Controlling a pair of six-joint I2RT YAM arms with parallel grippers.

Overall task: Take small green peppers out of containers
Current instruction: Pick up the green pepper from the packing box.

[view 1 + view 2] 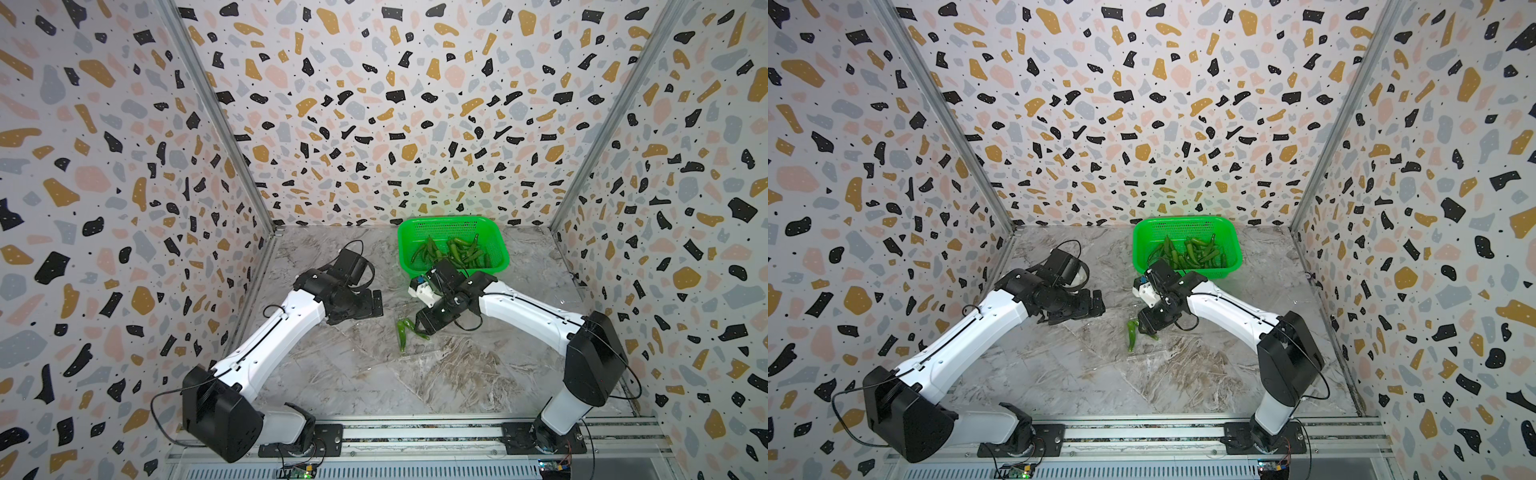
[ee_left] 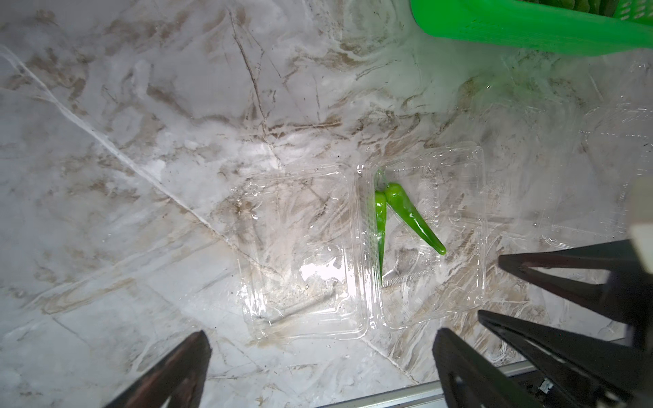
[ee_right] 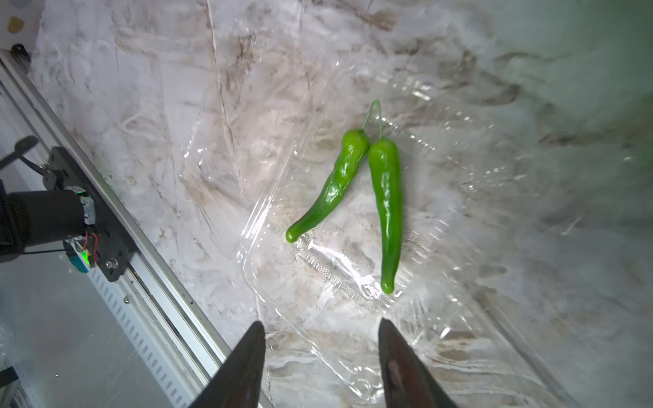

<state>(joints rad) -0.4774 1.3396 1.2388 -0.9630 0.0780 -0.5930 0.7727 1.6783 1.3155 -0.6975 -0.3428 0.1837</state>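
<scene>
Two small green peppers (image 3: 387, 208) lying in an open clear container (image 3: 339, 261), both tools spread with nothing in them

The container sits flat on the marble counter (image 1: 353, 374) near the front of the green basket (image 1: 440, 230), with its lid half folded out beside the tray half. The two peppers lie in the tray half, stems touching and tips splayed into a V (the clear plastic is hard to make out in both top views). The right tool (image 3: 322, 328) hovers just over the container's edge, fingers apart, empty; I can't tell if it touches the plastic. The left tool (image 2: 321, 339) is low over the counter beside the container, fingers wide apart, also empty. The basket holds a pile of peppers (image 1: 457, 251).
</scene>
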